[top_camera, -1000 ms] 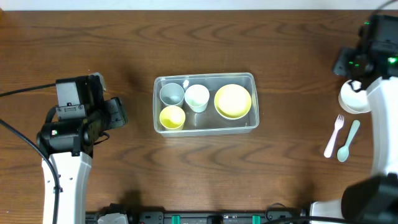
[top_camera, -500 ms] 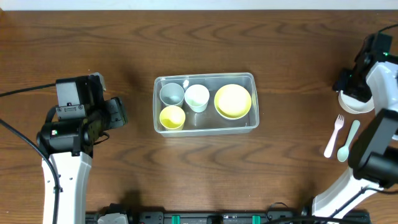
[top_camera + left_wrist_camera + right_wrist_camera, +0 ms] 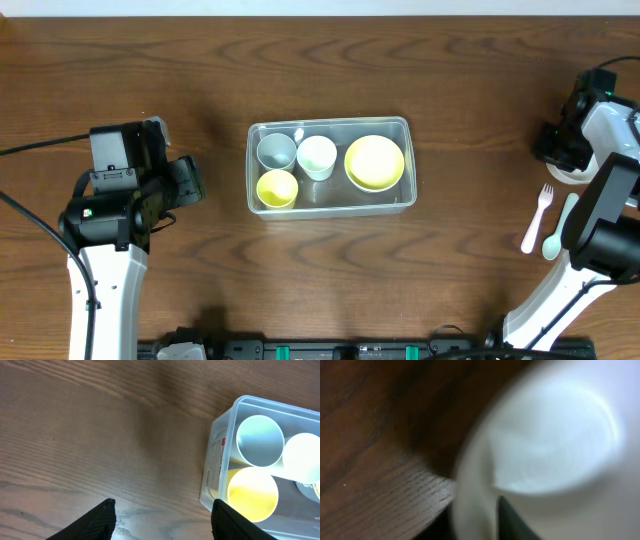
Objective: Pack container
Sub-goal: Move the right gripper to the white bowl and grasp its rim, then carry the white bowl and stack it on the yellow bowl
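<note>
The clear container (image 3: 330,123) sits mid-table and holds a grey-blue cup (image 3: 277,150), a white cup (image 3: 317,156), a yellow cup (image 3: 277,188) and a yellow bowl (image 3: 374,162). The left wrist view shows its left end (image 3: 216,460). My left gripper (image 3: 195,182) is open and empty, left of the container (image 3: 162,525). My right gripper (image 3: 562,150) is down on a white bowl (image 3: 566,175) at the far right. In the right wrist view its fingers (image 3: 475,520) are closing on the bowl's rim (image 3: 555,435), one inside and one outside.
A pink fork (image 3: 537,218) and a pale green spoon (image 3: 558,228) lie side by side on the table just below the white bowl, near the right edge. Bare wood lies between my left gripper and the container.
My right arm has swung down and inward over the white bowl, which now is mostly covered by the gripper. The left arm and the container's contents have not moved.
</note>
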